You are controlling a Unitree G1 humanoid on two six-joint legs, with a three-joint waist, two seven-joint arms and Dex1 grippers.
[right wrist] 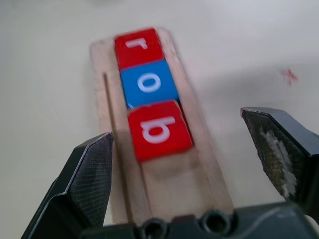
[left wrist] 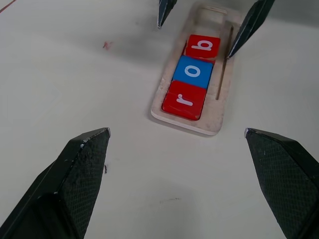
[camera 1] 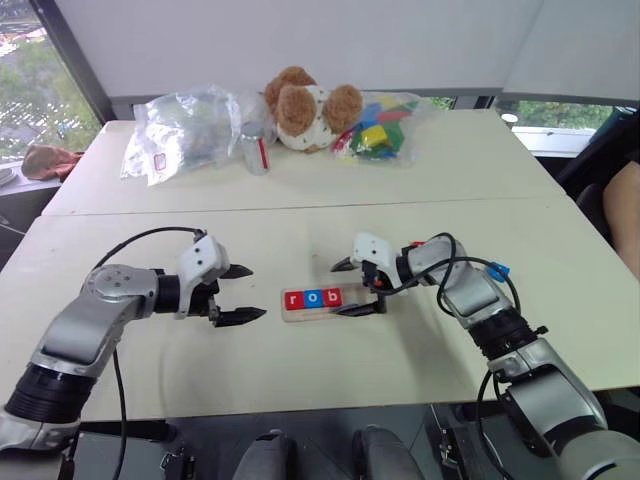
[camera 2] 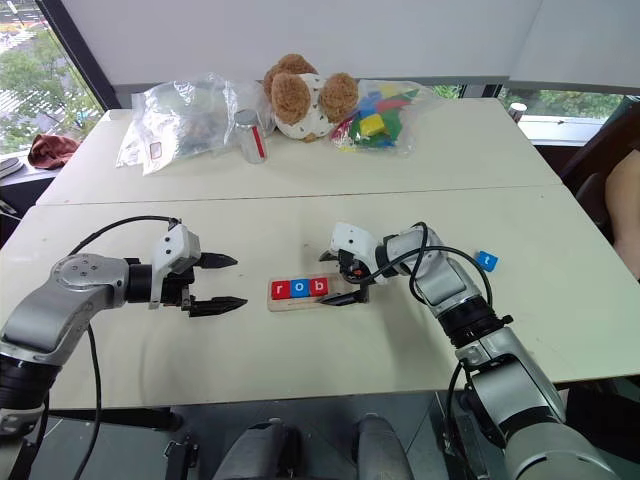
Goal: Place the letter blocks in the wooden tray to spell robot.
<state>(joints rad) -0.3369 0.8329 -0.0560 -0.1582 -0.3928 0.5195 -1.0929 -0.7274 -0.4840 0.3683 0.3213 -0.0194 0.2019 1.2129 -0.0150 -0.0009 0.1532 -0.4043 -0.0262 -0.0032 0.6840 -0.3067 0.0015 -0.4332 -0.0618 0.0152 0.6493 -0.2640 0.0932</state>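
Three tiles in the wooden tray point(camera 1: 312, 301), both claws spread and empty.

The red "r" block point(left wrist: 183, 100), blue "o" block point(left wrist: 192, 71) and red "b" block point(left wrist: 203, 46) lie side by side from the tray's left end, its right part bare; the right gripper point(camera 1: 358, 287) hovers over that bare end, fingers wide apart, holding nothing; the left gripper point(camera 1: 240, 294) hangs just left of the tray, equally wide and empty; a blue "t" block point(camera 2: 486, 260) lies on the table point(camera 1: 300, 370), well to the right.
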